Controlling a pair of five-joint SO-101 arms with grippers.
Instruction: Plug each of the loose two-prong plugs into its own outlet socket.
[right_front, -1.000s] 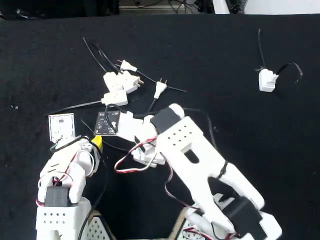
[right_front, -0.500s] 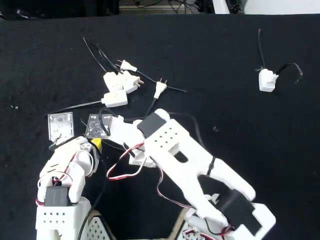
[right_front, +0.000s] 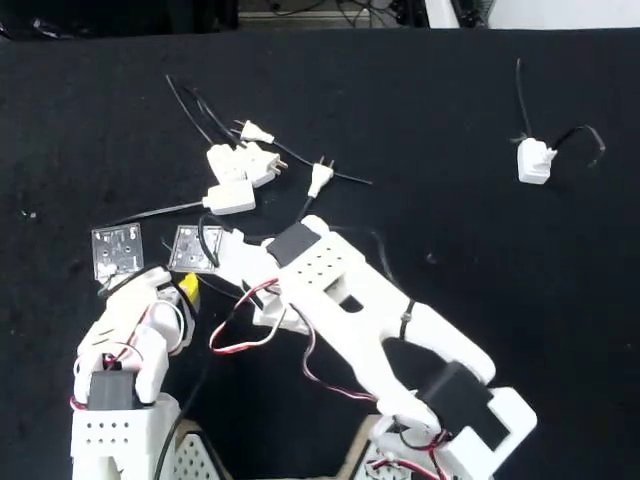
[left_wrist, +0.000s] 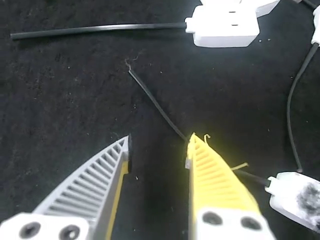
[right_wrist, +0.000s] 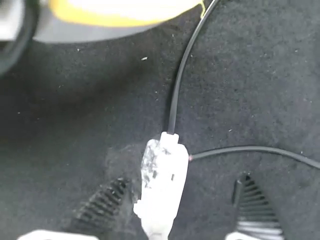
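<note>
Overhead view, two close wrist views

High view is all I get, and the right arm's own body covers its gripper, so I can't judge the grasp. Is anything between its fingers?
Observer: Yes. A small white plastic connector on a black cord lies on the black cloth, between the open fingers of the right gripper.
Operator: And the left gripper?
Observer: The left gripper is open with nothing between its grey and yellow fingers. A thin black wire runs up to the yellow fingertip.
Operator: Is the socket near it free?
Observer: The white socket block ahead of it shows two empty slots.
</note>
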